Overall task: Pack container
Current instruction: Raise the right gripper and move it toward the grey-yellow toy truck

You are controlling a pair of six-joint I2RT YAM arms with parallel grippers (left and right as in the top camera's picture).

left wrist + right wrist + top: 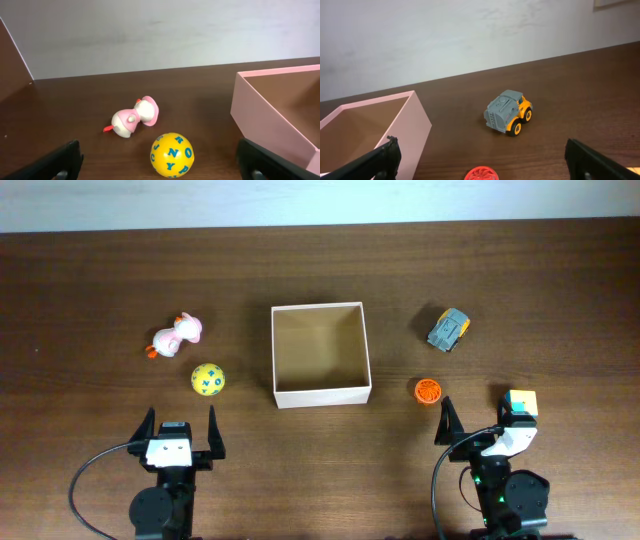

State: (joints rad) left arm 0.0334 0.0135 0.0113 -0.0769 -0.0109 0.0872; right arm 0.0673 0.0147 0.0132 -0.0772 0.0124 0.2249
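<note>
The container [322, 396], a square open box with white sides and a tan inside, stands at the table's middle with nothing in it. To its left lie a pink and white duck toy [178, 334] and a yellow ball with blue letters [208, 379]. To its right sit a grey and yellow toy truck [449, 329] and an orange disc [428, 391]. My left gripper [180, 423] is open just short of the ball [172, 154]. My right gripper [475, 425] is open just short of the disc [481, 174].
A multicoloured cube [520, 403] sits by the right gripper's outer finger. In the left wrist view the duck [135, 117] lies beyond the ball and the container's wall [265, 115] rises on the right. The right wrist view has the truck [507, 112] ahead.
</note>
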